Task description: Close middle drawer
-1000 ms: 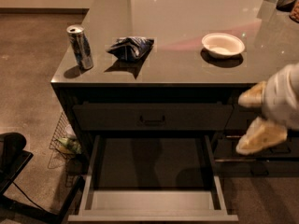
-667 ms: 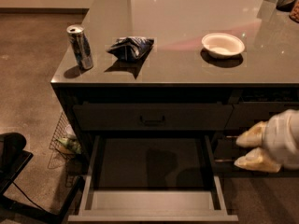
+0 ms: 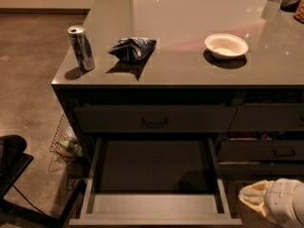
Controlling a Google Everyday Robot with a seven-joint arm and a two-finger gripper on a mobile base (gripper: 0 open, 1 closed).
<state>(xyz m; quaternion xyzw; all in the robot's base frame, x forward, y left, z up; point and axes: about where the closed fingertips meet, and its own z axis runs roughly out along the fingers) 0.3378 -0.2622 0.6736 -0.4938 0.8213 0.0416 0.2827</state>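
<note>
The middle drawer [image 3: 152, 167] is pulled far out below the closed top drawer front [image 3: 155, 119]. It is wide and shallow, its dark floor bare, with lighter grey inner walls. Its front panel [image 3: 156, 219] lies at the bottom edge of the view, and its handle is hidden. My gripper [image 3: 261, 199], cream and white, is at the lower right, just right of the drawer's front right corner and apart from it. It holds nothing that I can see.
On the counter [image 3: 190, 75] stand a drink can [image 3: 81, 47], a crumpled dark chip bag [image 3: 132, 49] and a white bowl [image 3: 226, 45]. Narrower drawers [image 3: 284, 151] of the neighbouring stack are to the right. A wire basket [image 3: 64, 144] and a black object [image 3: 10, 158] are on the floor to the left.
My gripper has moved down along the right side, from the level of the top drawer to beside the open drawer's front right corner. The drawer has not moved.
</note>
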